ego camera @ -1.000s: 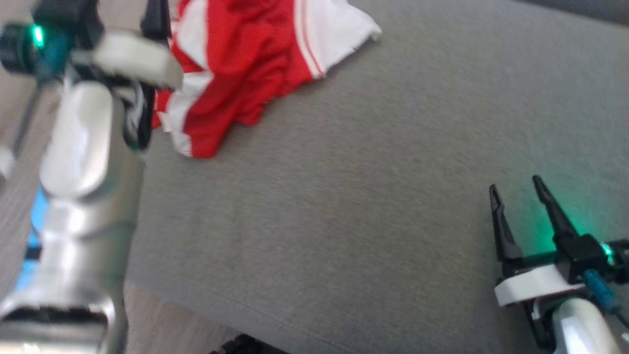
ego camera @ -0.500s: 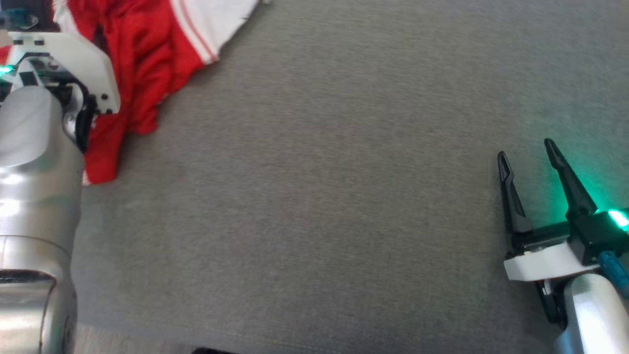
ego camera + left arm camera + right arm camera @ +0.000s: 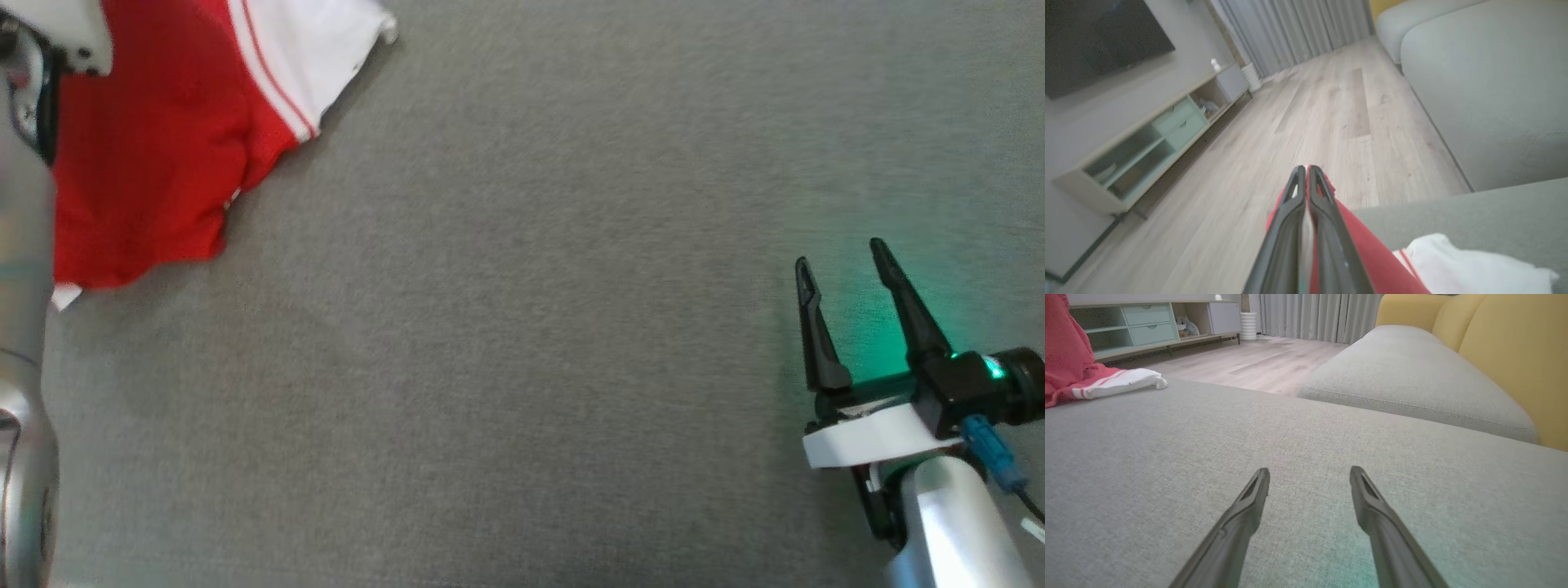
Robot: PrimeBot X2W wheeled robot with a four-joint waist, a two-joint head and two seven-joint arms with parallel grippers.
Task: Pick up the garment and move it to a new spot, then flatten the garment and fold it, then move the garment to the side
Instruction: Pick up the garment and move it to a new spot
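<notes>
Soft daylight, slight blur, green glow (image 3: 867, 339) by right pincer (image 3: 840, 252)

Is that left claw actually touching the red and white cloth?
Touching: the left wrist view shows the left gripper shut, the garment pinched between its fingers.

The grey fabric sofa seat (image 3: 531, 327) is wide and flat; the red and white garment (image 3: 147, 163) lies crumpled at its far left.

A big grey sofa seat (image 3: 531, 327) lies wide and flat. In the left wrist view, a pale wood floor (image 3: 1310, 114) runs to grey curtains (image 3: 1298, 32) at 12 o'clock. A dark TV (image 3: 1098, 36) hangs at 10 o'clock, above a low cabinet (image 3: 1147, 143) with 2 green drawers. In the right wrist view, yellow cushions (image 3: 1506, 355) stand at 2 o'clock.
</notes>
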